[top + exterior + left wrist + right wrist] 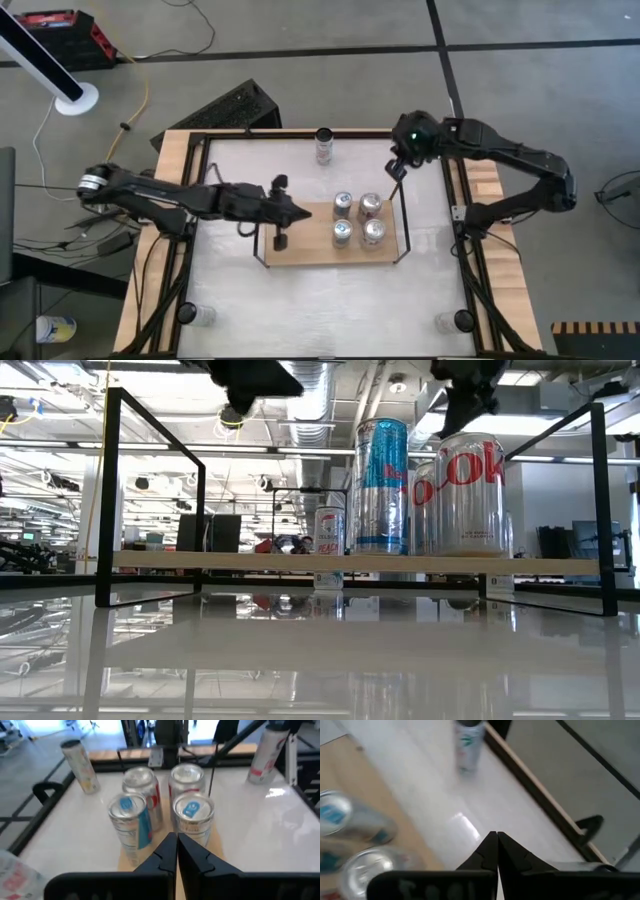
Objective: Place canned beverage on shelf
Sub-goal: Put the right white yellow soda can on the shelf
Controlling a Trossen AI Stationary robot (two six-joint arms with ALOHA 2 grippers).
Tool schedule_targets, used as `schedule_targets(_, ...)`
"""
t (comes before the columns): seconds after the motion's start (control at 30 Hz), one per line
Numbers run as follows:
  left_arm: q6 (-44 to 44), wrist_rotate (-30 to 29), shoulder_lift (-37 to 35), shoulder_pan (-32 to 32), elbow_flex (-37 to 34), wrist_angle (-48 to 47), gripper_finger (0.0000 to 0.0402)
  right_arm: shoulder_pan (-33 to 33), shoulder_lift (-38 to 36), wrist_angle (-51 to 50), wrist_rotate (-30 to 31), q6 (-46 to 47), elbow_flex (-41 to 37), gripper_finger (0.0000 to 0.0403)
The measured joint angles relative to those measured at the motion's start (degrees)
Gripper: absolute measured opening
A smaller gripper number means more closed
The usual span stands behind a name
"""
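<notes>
Item: shelf (300, 248), light wooden board with thin black wire frame ends, lying at the centre of the white desk (250, 300) in the high view.

Contents: four cans in a two-by-two block on the right half of the board. Upper pair: one can (343, 204) and its neighbour (370, 205). Lower pair: a blue-topped can (342, 232) and a fourth can (374, 232). They stand close together, upright. The left half of the board is bare.

Loose stock: one can (324, 145) upright on the desk near the upper edge, above the shelf and well apart from it. In the low view it shows small behind the board (329, 530).

My left claw (300, 211): over the left half of the shelf, just left of the can block, fingers pressed together, nothing between them. In my left wrist view the fingertips (176, 851) point at the four cans.

My right claw (396, 173): above the upper right corner of the shelf, beside the frame end, fingers pinched tight and empty. In my right wrist view the tips (496, 851) hang over bare desk, with the loose can (469, 745) farther off.
</notes>
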Motion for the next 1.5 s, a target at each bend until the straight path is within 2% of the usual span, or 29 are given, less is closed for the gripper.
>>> schedule_targets(0.23, -0.23, 0.02, -9.87, 0.00, 0.00, -6.85, 0.0000, -8.88, -2.73, -0.04, -0.02, 0.01, 0.00, 0.0027)
schedule_targets(0.43, -2.42, 0.20, -16.46, 0.00, -0.01, -13.54, 0.0000, -17.98, -5.70, 0.30, -0.11, 4.07, -0.44, 0.0024)
schedule_targets(0.63, -1.88, -0.53, -19.50, 0.00, -0.02, -14.55, 0.0000, -25.10, -6.31, -2.47, -0.17, 6.88, -2.36, 0.0041)
schedule_targets(0.83, 0.33, -2.59, -20.33, 0.02, -0.07, -15.50, 0.0000, -28.45, -4.86, -3.53, -1.11, 6.81, -5.57, 0.0066)
schedule_targets(0.97, 0.65, -2.84, -20.57, 0.02, -0.70, -15.32, 0.0002, -30.48, -2.40, -3.42, -4.76, 5.83, -7.84, 0.0106)
schedule_targets(1.07, 0.62, -2.86, -20.55, 0.02, -1.38, -15.75, 0.0014, -30.91, -0.85, -3.37, -4.94, 4.94, -8.79, 0.0155)
schedule_targets(1.3, -0.09, -2.93, -20.49, 0.09, -2.89, -15.72, 0.0074, -32.42, 1.71, -3.98, -4.31, 4.35, -9.01, 0.0283)
schedule_targets(1.5, -1.34, -2.95, -20.51, 0.09, -2.89, -15.54, 0.0131, -34.18, 1.72, -2.43, -3.78, 4.30, -8.98, 0.0342)
